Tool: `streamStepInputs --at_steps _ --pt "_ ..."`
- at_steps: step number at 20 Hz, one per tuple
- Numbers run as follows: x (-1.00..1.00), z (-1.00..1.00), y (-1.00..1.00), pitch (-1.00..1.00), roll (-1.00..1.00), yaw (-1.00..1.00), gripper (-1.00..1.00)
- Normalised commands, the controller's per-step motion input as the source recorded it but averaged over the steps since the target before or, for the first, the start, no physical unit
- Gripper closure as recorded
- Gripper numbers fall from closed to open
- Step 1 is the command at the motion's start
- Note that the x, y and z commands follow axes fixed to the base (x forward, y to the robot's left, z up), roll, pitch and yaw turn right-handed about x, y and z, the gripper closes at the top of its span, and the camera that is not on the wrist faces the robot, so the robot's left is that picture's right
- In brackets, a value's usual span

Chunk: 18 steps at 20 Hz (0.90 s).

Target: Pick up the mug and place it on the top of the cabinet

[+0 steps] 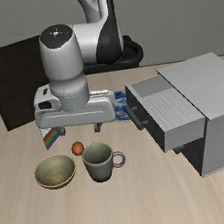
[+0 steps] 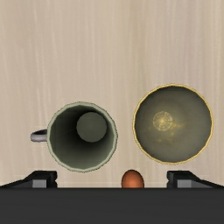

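Note:
A grey-green mug (image 1: 99, 163) stands upright on the wooden table, its handle pointing toward the exterior view's right. From above, the mug (image 2: 81, 138) shows an empty inside. My gripper (image 1: 78, 129) hangs above the table just behind the mug and is open, with nothing between its fingers. Both fingertips (image 2: 42, 179) stand wide apart, well above the table, and my gripper (image 2: 114, 181) sits over a small brown egg-like ball (image 2: 131, 179). The grey cabinet (image 1: 205, 101) stands at the exterior view's right, its flat top bare.
An olive bowl (image 1: 55, 172) (image 2: 171, 124) sits beside the mug. The brown ball (image 1: 77, 147) lies behind them. The cabinet's drawer (image 1: 153, 113) is pulled out toward the mug. A rainbow-striped item (image 1: 54, 139) lies under my hand. A dark box (image 1: 12, 67) stands behind.

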Motion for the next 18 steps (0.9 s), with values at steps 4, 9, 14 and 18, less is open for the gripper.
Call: streamStepInputs --at_steps 4,9,14,18 --pt "0.00 -1.00 0.00 0.00 0.00 0.00 -1.00" --pt "0.00 -1.00 0.00 0.00 0.00 0.00 -1.00" --pt "0.00 -0.40 0.00 0.00 0.00 0.00 1.00" --pt "0.00 0.00 0.00 0.00 0.00 0.00 1.00"
